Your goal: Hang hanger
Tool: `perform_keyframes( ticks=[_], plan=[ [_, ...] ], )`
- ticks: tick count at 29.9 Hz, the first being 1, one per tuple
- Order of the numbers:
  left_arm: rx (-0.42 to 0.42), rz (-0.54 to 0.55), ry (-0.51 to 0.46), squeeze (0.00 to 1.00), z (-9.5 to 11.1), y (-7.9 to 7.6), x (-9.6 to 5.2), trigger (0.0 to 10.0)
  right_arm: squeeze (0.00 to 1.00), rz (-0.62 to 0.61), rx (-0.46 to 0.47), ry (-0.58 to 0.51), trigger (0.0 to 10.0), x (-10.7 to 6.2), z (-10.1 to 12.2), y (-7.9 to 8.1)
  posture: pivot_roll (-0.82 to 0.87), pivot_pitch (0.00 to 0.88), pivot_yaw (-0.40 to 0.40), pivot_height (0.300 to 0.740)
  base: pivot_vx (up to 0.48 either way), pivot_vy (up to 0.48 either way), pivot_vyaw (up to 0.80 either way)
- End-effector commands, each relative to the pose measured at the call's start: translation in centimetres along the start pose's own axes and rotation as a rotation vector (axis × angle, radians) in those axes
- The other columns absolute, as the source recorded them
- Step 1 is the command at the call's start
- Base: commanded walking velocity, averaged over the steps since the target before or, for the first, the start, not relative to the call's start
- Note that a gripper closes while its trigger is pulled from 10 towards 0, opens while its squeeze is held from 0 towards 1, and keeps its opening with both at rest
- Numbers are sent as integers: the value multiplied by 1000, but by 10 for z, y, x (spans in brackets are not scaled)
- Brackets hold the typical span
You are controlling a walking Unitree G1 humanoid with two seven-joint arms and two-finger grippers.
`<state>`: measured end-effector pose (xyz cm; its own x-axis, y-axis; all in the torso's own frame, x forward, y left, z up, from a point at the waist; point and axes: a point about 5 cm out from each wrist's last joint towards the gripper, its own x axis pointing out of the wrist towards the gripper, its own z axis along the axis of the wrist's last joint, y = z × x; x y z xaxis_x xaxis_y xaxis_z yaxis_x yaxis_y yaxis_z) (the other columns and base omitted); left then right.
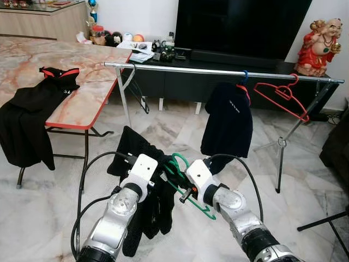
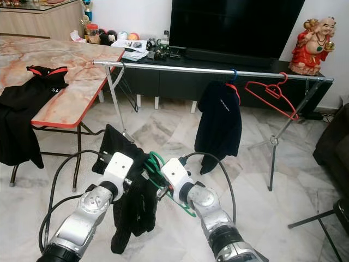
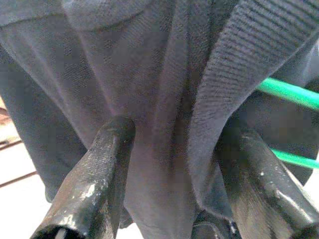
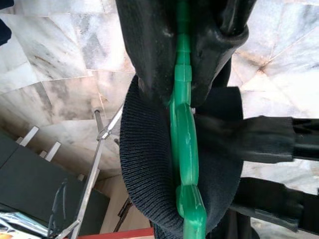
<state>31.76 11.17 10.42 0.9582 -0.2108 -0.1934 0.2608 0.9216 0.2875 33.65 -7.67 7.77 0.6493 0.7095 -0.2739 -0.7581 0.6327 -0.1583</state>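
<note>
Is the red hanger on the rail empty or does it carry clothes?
Empty. The red hanger hangs bare on the rail, tilted, beside the dark garment on another hanger.

The green plastic hanger point(image 4: 183, 149) looks smooth and glossy; the black ribbed knit cloth garment point(image 3: 164, 99) is matt; the floor point(image 1: 49, 218) is polished marble.

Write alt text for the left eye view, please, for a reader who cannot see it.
Two silver arms hold a black garment on a green hanger low over a marble floor, facing a metal clothes rail. The rail carries a dark top and an empty red hanger.
</note>
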Motion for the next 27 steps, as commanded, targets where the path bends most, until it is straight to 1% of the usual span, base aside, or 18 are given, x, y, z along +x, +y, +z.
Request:
perform_keyframes(
  ticks=[1, 7, 8, 9, 10, 11, 15, 27],
  plan=[
    [-6, 9, -13, 0, 5, 0, 3, 10000, 0, -5, -14, -45, 0, 1, 11, -3, 171, 0, -113, 740, 0, 0, 0],
    [13, 31, -14, 0, 4, 2, 6, 10000, 0, 3, -10, -45, 0, 2, 10, -1, 167, 0, -109, 740, 0, 0, 0],
    [1, 48, -15, 0, 4, 3, 6, 10000, 0, 4, -9, -45, 0, 2, 10, -1, 164, 0, -106, 740, 0, 0, 0],
    [-9, 58, -18, 0, 4, 5, 6, 7176, 0, 4, -8, -44, 0, 2, 9, -1, 165, 0, -107, 740, 0, 0, 0],
    [-12, 58, -20, 0, 5, 5, 6, 7176, 0, 4, -8, -44, 0, 1, 9, -1, 165, 0, -107, 740, 0, 0, 0],
    [-13, 56, -22, 0, 5, 5, 6, 0, 0, 4, -8, -43, 0, 1, 9, -1, 168, 0, -108, 740, 0, 0, 0],
    [-1, 46, -20, 0, 2, 4, 6, 0, 0, 9, -9, -40, 0, 1, 8, 0, 167, 0, -108, 740, 0, 0, 0],
    [-4, 36, -20, 0, 1, 3, 6, 0, 0, 16, -12, -39, 0, 2, 8, 1, 163, 0, -104, 740, 0, 0, 0]
  ],
)
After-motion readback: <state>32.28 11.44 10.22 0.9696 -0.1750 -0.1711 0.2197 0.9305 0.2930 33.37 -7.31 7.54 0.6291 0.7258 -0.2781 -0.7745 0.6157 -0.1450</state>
